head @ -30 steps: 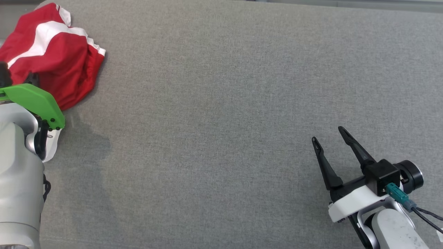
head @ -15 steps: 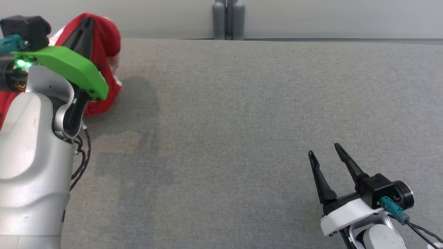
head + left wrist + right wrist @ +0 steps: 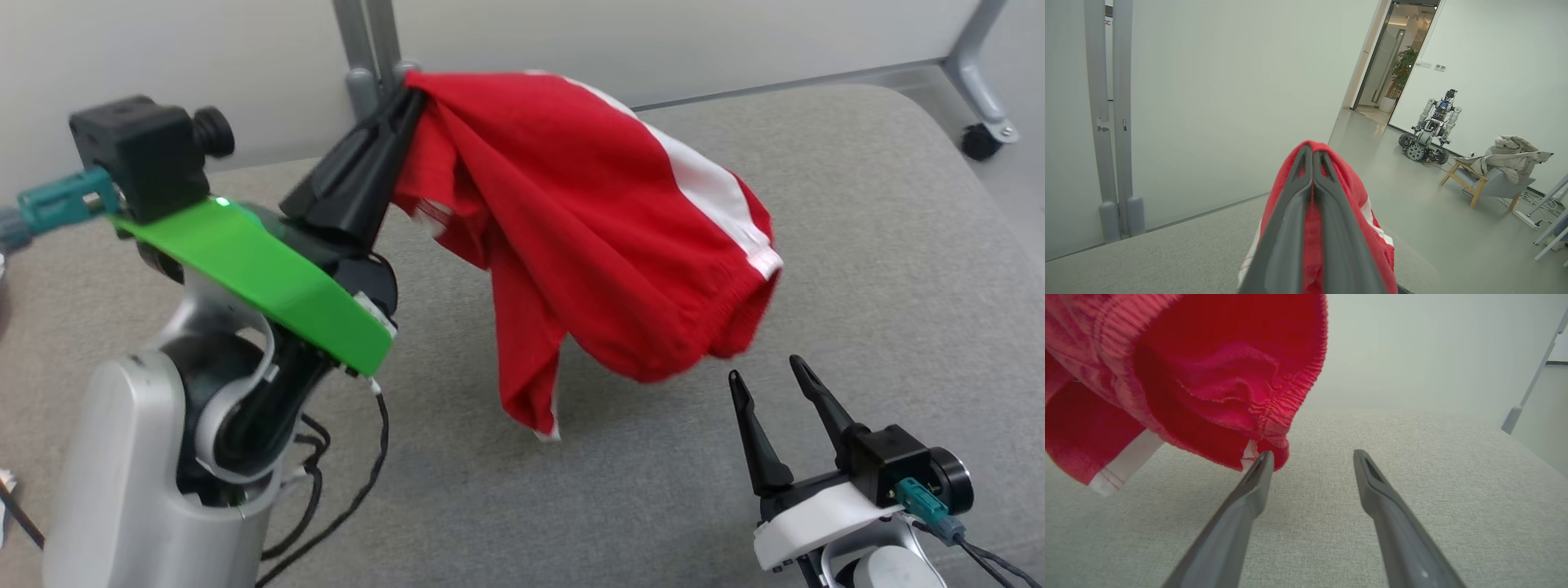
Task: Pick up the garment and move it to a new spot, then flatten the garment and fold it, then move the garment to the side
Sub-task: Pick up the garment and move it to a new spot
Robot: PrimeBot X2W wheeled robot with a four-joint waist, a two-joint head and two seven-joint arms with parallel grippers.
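Above grey surface (image 3: 857,204) | left pincer (image 3: 408,94) pinching red garment (image 3: 588,229) | right pincer (image 3: 765,367) spread

Looking across a grey woven surface (image 3: 571,506), rounded at its far right corner. Behind it, spotting twin grey posts (image 3: 1110,122) against a pale wall (image 3: 1229,81), plus a slanted frame leg on a black caster (image 3: 980,140). Further off: open doorway (image 3: 1404,49) with a potted plant (image 3: 1403,67), a second wheeled robot (image 3: 1431,126), a wooden chair (image 3: 1474,185) heaped with pale cloth (image 3: 1515,153).
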